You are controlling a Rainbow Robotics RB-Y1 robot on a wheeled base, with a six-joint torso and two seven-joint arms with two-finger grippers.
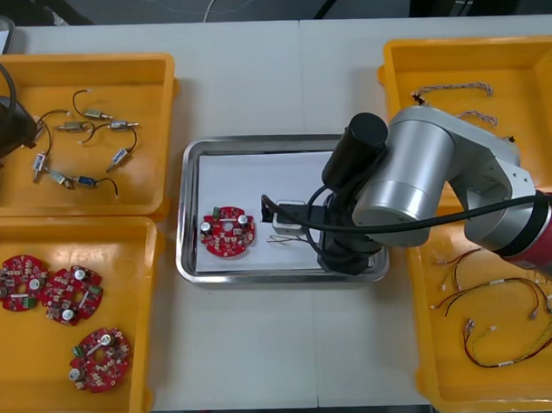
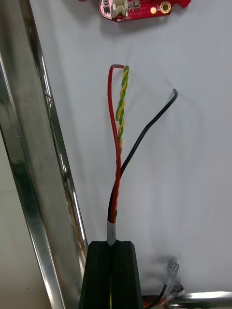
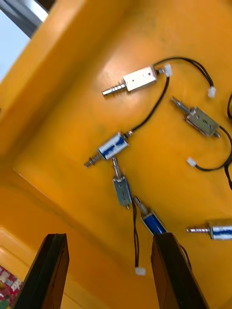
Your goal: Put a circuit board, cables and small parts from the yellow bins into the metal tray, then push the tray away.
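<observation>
My right gripper is low over the white-lined metal tray, near its right side, shut on a red and yellow cable. The cable's red, yellow-green and black strands reach from the fingers towards a round red circuit board lying in the tray, whose edge shows beyond the cable tips. My left gripper hangs open over the far left yellow bin, above several small metal parts with black leads. Nothing sits between its fingers.
The near left bin holds three more red circuit boards. The far right bin has twisted pale cables; the near right bin has red and yellow cables. The tray's shiny rim runs beside my right fingers.
</observation>
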